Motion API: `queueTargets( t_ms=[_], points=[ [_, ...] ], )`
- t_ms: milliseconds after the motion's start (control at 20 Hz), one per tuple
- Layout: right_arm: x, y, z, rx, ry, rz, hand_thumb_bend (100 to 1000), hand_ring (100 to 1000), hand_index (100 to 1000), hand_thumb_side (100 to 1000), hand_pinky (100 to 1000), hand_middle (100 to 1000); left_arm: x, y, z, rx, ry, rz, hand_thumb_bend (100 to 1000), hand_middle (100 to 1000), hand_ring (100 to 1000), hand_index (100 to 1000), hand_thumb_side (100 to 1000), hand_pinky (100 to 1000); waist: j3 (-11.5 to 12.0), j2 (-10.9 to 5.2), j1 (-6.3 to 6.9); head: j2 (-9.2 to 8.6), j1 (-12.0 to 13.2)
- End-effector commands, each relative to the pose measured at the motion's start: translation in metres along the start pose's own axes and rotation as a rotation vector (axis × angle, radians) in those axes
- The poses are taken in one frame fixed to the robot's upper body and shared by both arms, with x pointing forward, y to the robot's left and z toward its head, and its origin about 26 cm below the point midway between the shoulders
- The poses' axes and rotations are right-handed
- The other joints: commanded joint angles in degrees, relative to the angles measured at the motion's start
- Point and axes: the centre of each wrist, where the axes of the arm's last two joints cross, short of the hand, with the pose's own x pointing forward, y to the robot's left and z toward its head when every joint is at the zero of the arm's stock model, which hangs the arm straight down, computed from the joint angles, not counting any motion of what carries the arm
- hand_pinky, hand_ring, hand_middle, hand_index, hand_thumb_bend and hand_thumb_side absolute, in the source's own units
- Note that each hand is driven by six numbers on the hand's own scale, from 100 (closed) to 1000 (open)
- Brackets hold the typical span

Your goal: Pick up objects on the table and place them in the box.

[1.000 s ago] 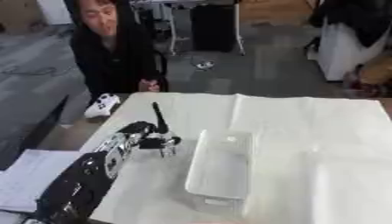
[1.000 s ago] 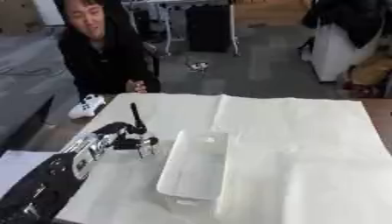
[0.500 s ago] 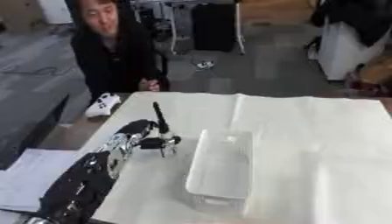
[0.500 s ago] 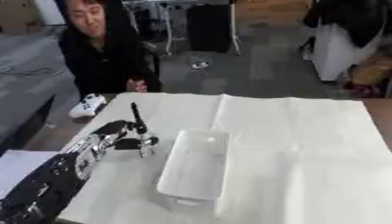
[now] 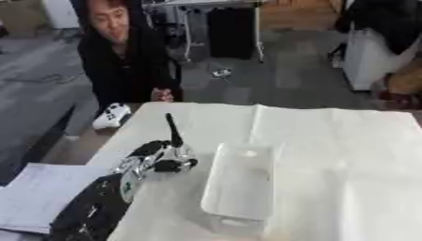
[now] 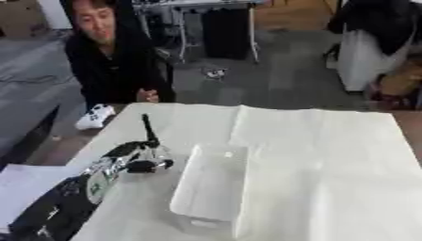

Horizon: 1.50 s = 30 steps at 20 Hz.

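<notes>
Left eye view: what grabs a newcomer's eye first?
The left hand, at the table's left side, is open and empty, with its own dark thumb pointing up. Just to its right on the white cloth lies a long white box, with a small pale thing at its far end. The right hand shows in neither view.

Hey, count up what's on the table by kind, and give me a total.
Clear plastic box: 1
White sheets of paper at the left edge: 1 stack
Total: 2
</notes>
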Motion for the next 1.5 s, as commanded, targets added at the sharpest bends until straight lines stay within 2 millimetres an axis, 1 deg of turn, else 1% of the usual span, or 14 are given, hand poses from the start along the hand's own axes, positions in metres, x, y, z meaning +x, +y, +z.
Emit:
queueTargets(
  t_ms=[50,100,150,250,300,750,950,1100,1200,1300,1350,1400,1450,1500],
  points=[
    [0.007,0.002,-0.006,0.005,-0.032,-0.013,427,386,917,1000,375,479,0.002,0.019,-0.003,0.043,-0.016,0.017,636,881,795,1000,906,784,0.01,-0.48,-0.14,-0.53,0.59],
    [0.007,0.002,-0.006,0.005,-0.033,-0.013,427,387,917,1000,375,479,0.002,0.020,-0.003,0.051,-0.021,0.023,640,875,791,1000,914,780,0.01,-0.49,-0.15,-0.55,0.59],
    [0.007,0.002,-0.006,0.005,-0.033,-0.013,427,387,916,1000,375,479,0.003,0.021,-0.003,0.061,-0.027,0.029,653,872,788,1000,960,779,0.02,-0.50,-0.16,-0.60,0.58],
    [0.006,0.002,-0.006,0.006,-0.032,-0.013,428,386,916,1000,375,479,0.005,0.023,-0.003,0.080,-0.041,0.036,636,872,789,1000,991,781,0.05,-0.52,-0.18,-0.68,0.58],
    [0.006,0.002,-0.006,0.007,-0.032,-0.013,428,386,916,1000,375,479,0.007,0.023,-0.004,0.089,-0.047,0.039,643,873,791,1000,1000,784,0.06,-0.53,-0.19,-0.74,0.59],
    [0.007,0.003,-0.007,0.001,-0.037,-0.019,426,386,916,1000,375,479,0.016,0.028,-0.009,0.116,-0.085,0.047,633,865,790,999,998,791,-0.25,-0.40,-0.36,-2.07,1.43],
    [0.007,0.004,-0.007,-0.001,-0.040,-0.024,425,387,916,1000,376,479,0.018,0.027,-0.011,0.122,-0.097,0.051,600,851,777,990,962,783,-0.50,-0.29,-0.45,-2.18,2.12],
    [0.008,0.005,-0.008,0.000,-0.042,-0.027,425,387,917,1000,376,479,0.020,0.026,-0.012,0.122,-0.100,0.052,577,826,747,977,941,768,-0.64,-0.18,-0.52,-2.67,2.35],
    [0.008,0.005,-0.008,0.000,-0.042,-0.028,425,386,917,1000,375,479,0.022,0.027,-0.013,0.135,-0.106,0.052,561,779,688,948,923,732,-0.67,-0.13,-0.55,-2.87,2.44],
    [0.008,0.005,-0.008,0.000,-0.042,-0.028,425,386,917,1000,375,479,0.023,0.028,-0.013,0.161,-0.112,0.055,482,656,563,861,924,658,-0.68,-0.11,-0.55,-2.88,2.45],
    [0.008,0.005,-0.008,0.001,-0.041,-0.028,424,386,917,1000,375,479,0.023,0.029,-0.013,0.181,-0.114,0.058,413,578,488,802,954,616,-0.68,-0.12,-0.55,-2.91,2.42],
    [0.008,0.005,-0.008,0.001,-0.041,-0.028,424,386,917,1000,375,478,0.023,0.030,-0.013,0.210,-0.113,0.064,185,482,386,717,1000,550,-0.67,-0.12,-0.55,-2.97,2.38],
    [0.008,0.005,-0.008,0.001,-0.040,-0.028,424,386,917,1000,375,478,0.023,0.031,-0.013,0.244,-0.107,0.071,168,434,325,660,1000,475,-0.65,-0.13,-0.56,-3.05,2.35],
    [0.008,0.005,-0.008,0.002,-0.040,-0.028,424,386,916,1000,375,478,0.023,0.030,-0.013,0.275,-0.101,0.076,162,366,243,586,1000,341,-0.64,-0.14,-0.56,-3.13,2.33]
  ],
)
